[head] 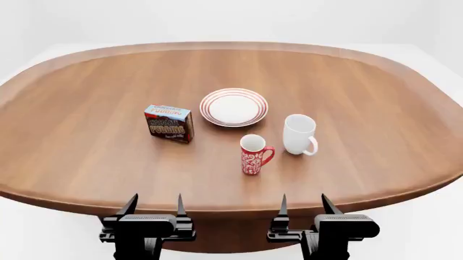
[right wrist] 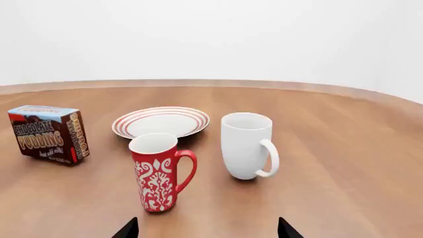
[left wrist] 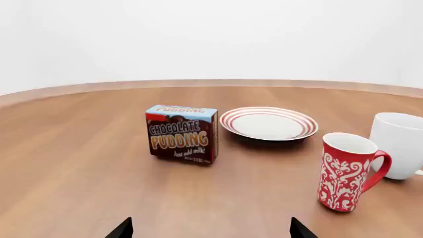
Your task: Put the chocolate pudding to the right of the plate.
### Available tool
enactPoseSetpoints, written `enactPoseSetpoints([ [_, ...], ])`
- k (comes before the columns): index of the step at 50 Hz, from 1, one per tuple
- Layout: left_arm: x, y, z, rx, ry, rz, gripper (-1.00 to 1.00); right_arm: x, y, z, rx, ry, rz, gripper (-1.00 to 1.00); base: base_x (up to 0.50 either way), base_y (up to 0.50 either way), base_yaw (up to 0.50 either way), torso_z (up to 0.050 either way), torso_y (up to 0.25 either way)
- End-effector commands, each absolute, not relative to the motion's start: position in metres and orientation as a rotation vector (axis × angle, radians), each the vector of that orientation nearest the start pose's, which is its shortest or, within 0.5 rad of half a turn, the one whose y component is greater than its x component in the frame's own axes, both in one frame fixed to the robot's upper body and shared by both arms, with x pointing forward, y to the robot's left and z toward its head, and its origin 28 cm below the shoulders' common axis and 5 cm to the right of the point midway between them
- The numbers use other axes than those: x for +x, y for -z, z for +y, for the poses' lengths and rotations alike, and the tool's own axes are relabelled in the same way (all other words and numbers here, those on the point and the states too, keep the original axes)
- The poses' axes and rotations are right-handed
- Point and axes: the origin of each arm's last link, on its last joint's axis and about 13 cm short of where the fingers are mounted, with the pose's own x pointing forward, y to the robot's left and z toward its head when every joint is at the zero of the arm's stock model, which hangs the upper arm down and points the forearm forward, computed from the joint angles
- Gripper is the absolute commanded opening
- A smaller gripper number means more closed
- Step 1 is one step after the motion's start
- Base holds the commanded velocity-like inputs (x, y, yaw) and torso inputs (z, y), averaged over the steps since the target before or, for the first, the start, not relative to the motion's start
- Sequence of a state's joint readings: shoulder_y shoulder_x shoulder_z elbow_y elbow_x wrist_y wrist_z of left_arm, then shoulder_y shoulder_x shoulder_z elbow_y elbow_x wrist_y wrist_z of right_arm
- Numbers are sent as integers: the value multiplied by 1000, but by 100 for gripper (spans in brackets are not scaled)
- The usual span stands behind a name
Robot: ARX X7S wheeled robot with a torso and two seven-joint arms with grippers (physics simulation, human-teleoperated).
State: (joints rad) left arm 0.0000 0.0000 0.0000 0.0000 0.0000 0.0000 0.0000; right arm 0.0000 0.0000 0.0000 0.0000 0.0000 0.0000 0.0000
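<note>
The chocolate pudding [head: 168,123], a dark brown carton with a light-blue top, stands on the table left of the plate [head: 233,106], a white plate with red rings. Both also show in the left wrist view, carton [left wrist: 182,134] and plate [left wrist: 268,123], and in the right wrist view, carton [right wrist: 49,134] and plate [right wrist: 160,122]. My left gripper [head: 154,206] is open and empty at the table's near edge, well short of the carton. My right gripper [head: 303,205] is open and empty at the near edge, in front of the mugs.
A red patterned mug [head: 254,154] stands in front of the plate, and a plain white mug [head: 300,134] stands to its right, in front and right of the plate. The wooden oval table [head: 376,108] stretches wide on both sides.
</note>
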Motion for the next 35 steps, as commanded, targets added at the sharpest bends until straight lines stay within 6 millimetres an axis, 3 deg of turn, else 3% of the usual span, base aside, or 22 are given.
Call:
enactPoseSetpoints([
  [1, 213, -10, 207, -23, -5, 15, 100, 213, -10, -98, -27, 3, 2, 100, 0, 0, 0, 0, 0],
  [19, 211, -11, 204, 5, 1, 37, 100, 211, -9, -98, -70, 50, 18, 100, 0, 8, 0, 0, 0],
  [35, 213, -8, 207, 0, -5, 42, 100, 212, -10, -97, -96, 56, 2, 100, 0, 500, 0, 0, 0],
])
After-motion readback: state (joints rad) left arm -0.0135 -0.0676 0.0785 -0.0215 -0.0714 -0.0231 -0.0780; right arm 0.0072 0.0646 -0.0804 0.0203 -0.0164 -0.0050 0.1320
